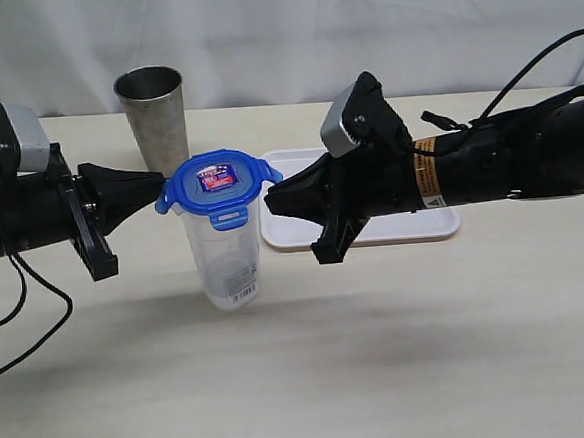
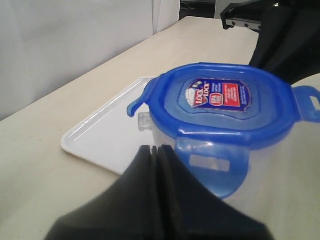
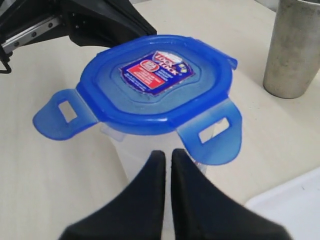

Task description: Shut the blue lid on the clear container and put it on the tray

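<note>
The clear container (image 1: 225,259) stands upright on the table, just left of the tray (image 1: 413,227). The blue lid (image 1: 217,178) rests on its mouth with its flaps flared outward. My left gripper (image 1: 161,182) is shut and empty, its tip level with the lid's left edge. My right gripper (image 1: 269,203) is also shut and empty, pointing at the container's wall just under the right flap. In the left wrist view the shut fingertips (image 2: 154,148) sit beside a flap of the lid (image 2: 225,102). In the right wrist view the gripper (image 3: 164,153) is close to the container (image 3: 131,155), below the lid (image 3: 155,80).
A grey metal tumbler (image 1: 152,110) stands behind the container, to its left. The tray (image 2: 107,135) lies flat behind and right of the container. Cables hang from both arms. A white curtain closes off the back of the table.
</note>
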### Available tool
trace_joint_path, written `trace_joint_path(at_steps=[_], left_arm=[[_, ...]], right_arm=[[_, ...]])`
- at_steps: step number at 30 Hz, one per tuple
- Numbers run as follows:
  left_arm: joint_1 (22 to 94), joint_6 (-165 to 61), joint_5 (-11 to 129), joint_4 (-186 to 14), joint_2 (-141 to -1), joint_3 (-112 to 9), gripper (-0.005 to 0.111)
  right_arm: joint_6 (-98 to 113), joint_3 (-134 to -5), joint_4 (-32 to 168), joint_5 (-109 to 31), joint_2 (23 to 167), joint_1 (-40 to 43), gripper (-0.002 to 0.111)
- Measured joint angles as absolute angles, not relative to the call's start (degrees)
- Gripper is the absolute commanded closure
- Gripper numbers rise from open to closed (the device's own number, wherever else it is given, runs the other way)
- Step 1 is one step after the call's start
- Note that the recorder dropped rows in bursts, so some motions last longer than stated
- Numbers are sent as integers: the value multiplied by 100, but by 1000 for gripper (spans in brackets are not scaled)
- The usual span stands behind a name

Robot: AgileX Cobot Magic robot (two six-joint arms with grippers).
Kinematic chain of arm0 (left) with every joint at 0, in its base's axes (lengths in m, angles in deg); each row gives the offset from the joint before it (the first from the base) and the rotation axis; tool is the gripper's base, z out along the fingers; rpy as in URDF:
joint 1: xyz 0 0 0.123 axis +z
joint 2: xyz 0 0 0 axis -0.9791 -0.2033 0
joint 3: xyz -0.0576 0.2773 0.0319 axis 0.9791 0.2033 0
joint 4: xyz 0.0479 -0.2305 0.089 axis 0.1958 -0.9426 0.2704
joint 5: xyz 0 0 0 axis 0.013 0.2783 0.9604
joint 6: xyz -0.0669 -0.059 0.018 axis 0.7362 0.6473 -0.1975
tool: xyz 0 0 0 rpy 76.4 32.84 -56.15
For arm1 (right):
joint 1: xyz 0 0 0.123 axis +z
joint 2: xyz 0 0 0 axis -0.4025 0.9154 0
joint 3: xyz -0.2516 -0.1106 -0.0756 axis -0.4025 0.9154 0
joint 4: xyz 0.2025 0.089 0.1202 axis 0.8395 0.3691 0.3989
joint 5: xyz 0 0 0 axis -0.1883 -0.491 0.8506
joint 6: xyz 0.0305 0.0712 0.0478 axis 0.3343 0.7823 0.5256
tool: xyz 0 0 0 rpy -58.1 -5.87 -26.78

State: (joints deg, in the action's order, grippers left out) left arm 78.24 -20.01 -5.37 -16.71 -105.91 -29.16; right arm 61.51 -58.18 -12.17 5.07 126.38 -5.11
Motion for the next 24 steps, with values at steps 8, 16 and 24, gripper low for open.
trace_joint_path(at_steps=[8, 16, 24], left_arm=[[7824, -1990, -588, -1529, -10591, -2916, 107], [7824, -1968, -588, -1393, -10591, -2916, 107], [7824, -1734, -588, -1178, -10591, -2916, 107]], right_arm=[[6002, -5853, -1031, 273, 12638, -511, 104], [5831, -5853, -789, 252, 12638, -511, 104], [5819, -5866, -756, 196, 12638, -511, 104]])
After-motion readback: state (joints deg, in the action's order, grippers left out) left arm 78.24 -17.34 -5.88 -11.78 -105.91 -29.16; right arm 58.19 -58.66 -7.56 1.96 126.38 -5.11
